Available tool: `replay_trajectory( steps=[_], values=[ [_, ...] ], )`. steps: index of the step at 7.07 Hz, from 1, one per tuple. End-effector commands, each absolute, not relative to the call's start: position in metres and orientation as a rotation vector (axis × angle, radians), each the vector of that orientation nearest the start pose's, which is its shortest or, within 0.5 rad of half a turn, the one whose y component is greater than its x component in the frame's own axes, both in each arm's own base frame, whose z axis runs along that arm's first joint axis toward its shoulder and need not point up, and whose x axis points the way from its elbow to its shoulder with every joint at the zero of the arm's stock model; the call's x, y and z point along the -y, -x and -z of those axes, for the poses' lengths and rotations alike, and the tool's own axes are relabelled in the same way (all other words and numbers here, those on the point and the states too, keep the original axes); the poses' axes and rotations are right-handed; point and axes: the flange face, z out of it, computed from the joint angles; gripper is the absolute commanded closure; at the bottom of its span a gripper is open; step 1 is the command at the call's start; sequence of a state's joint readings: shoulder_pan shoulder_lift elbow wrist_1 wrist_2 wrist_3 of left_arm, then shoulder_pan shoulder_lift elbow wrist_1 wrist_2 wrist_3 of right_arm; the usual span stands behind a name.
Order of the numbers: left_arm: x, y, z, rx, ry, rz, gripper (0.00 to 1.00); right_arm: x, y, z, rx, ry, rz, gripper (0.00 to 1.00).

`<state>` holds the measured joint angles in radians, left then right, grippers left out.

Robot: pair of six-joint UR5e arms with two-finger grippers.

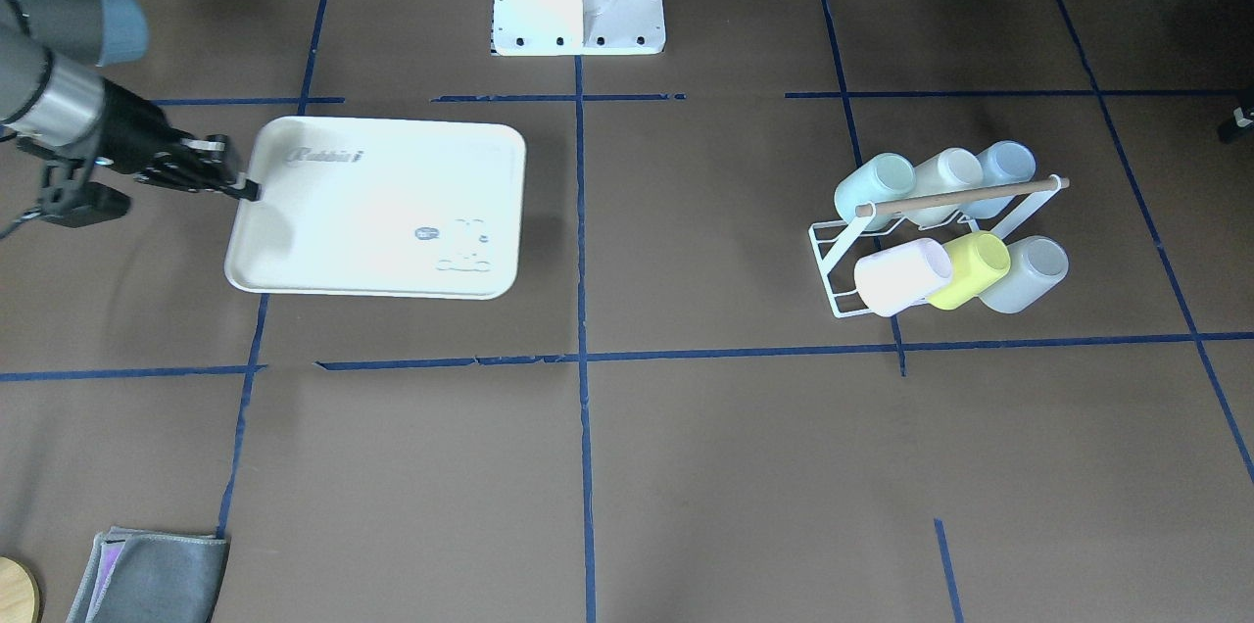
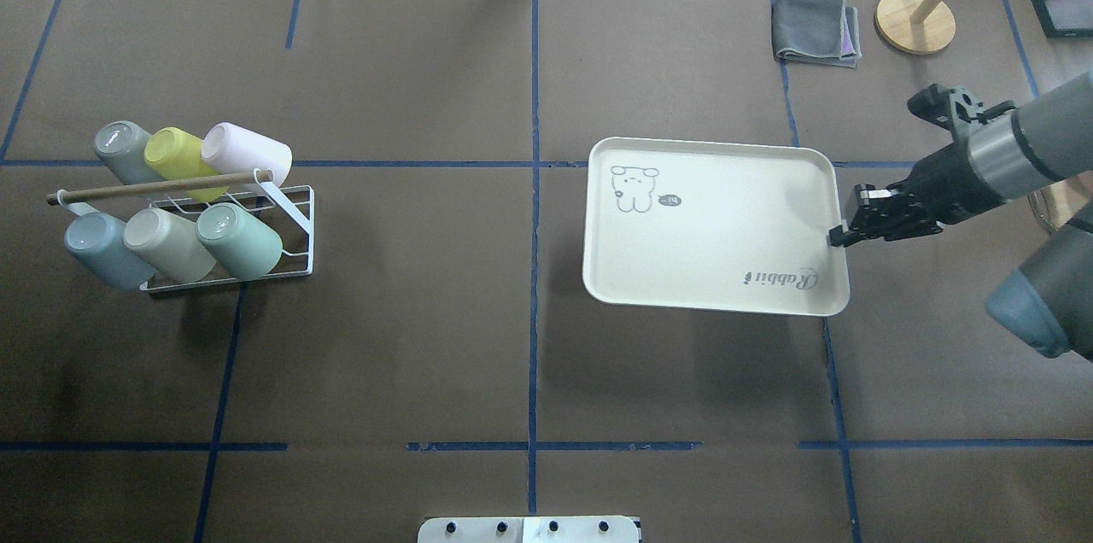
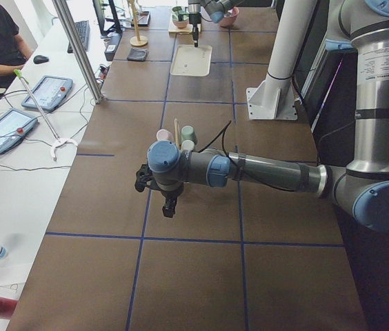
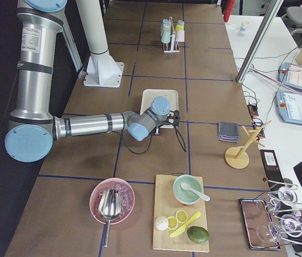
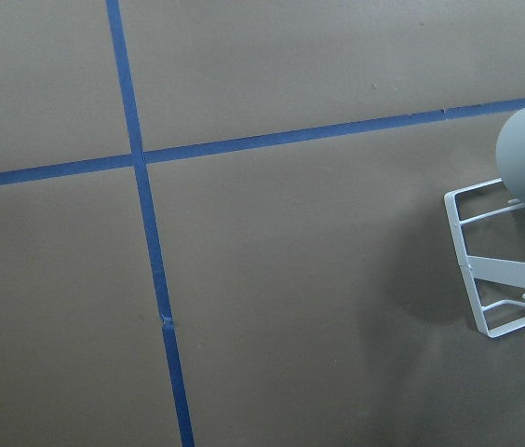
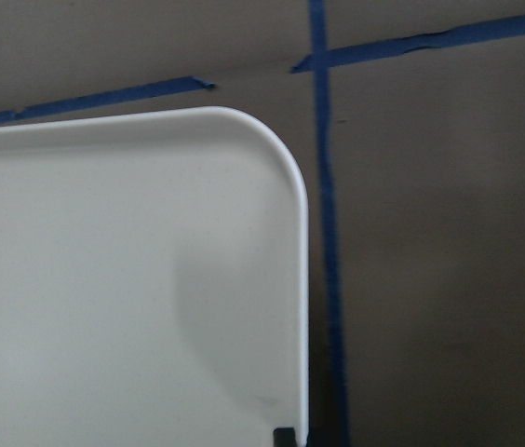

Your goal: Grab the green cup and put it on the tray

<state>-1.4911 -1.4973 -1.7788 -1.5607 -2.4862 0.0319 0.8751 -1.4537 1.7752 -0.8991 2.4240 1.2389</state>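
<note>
**Tool state.** My right gripper sits at the short edge of the tray. Its fingers look pressed together on the rim, and the wrist camera shows one dark fingertip right at that rim. I judge this a pinch on the tray. My left gripper shows only in the side view, and it is spread open. Its wrist camera looks down on bare table and a corner of the rack.

**Task item.** The green cup is not yet picked. It lies tilted in the rack's near row, at the end nearest the tray, touching or just beside a beige cup. It is well apart from the tray.

**Step in hand, my judgement.** The cup has to come off the rack first, and my left arm is the one nearer to it.
- Approach from the open side, away from the beige cup.
- Stay below the wooden bar.
- Pinch the cup wall squarely.
- Draw the cup out along its own tilt so the rack is not dragged.
- Keep the tray flat and steady for the set-down.

**Writing.** "Rabbit" lettering is printed in one corner of the tray. A bunny drawing sits at the opposite corner, and the small tag beside it is too small to read.
</note>
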Motion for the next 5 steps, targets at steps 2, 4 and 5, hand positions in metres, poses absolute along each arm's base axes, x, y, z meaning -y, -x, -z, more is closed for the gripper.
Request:
replay_trajectory(
  steps=[2,4,5],
  values=[
    [0.469,0.017,-0.583,-0.917,-0.122,-0.173,0.0,0.41,0.439,-0.356,1.16,0.128,-0.114,1.0],
    [0.469,0.017,-0.583,-0.917,-0.12,-0.171,0.0,0.399,0.48,-0.343,1.122,0.135,-0.098,1.0],
    [0.469,0.016,-0.583,-0.917,-0.118,-0.171,0.0,0.395,0.483,-0.345,1.117,0.127,-0.086,1.0]
  ],
)
